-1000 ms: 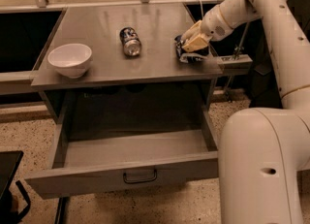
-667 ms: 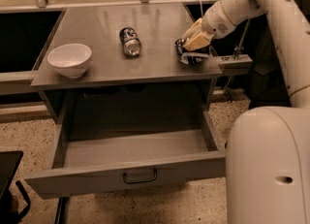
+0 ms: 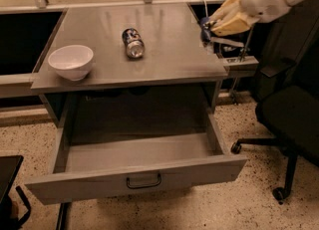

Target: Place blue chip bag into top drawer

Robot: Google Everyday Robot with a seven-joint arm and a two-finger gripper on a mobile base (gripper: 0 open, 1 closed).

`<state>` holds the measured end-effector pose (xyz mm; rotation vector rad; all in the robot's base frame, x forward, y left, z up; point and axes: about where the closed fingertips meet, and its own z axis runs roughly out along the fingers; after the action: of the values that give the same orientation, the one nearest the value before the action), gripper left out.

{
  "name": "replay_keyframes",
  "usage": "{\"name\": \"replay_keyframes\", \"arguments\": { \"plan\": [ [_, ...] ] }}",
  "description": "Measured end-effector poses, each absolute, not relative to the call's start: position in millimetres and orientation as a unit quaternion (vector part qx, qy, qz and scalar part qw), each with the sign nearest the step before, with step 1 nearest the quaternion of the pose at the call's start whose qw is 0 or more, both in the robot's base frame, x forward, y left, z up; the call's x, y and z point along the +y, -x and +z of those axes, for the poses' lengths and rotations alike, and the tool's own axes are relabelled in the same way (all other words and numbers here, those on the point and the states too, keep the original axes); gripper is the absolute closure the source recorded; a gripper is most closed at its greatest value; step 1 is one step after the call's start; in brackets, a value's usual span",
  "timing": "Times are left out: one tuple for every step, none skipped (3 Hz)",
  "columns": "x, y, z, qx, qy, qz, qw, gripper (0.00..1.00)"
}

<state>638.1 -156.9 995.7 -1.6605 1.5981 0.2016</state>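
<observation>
— Where's the blue chip bag [image 3: 206, 31]?
— At the right edge of the grey metal table [image 3: 169, 55], pinched in the gripper [image 3: 219, 25], whose tan fingers [image 3: 234, 24] close narrowly on it from the right. It is clear of the tabletop.
— How does it look?
— Small, crumpled dark-blue foil with a silvery edge.
— And the top drawer [image 3: 199, 173]?
— Pulled out below: wide, shallow, grey, with a flat front and a dark bar handle [image 3: 143, 181].
— Anything else?
— A soda can [image 3: 133, 43] lying on its side and a round white bowl [image 3: 71, 61].
</observation>
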Motion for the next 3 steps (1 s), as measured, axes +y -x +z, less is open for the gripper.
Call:
{"name": "replay_keyframes", "arguments": {
  "plan": [
    [-131,-541,1058,0.597,0.668,0.074,0.437,1.0],
    [-95,-460,1050,0.566,0.684,0.136,0.439,1.0],
    [-86,-429,988,0.564,0.674,0.208,0.43,1.0]
  ]
}}
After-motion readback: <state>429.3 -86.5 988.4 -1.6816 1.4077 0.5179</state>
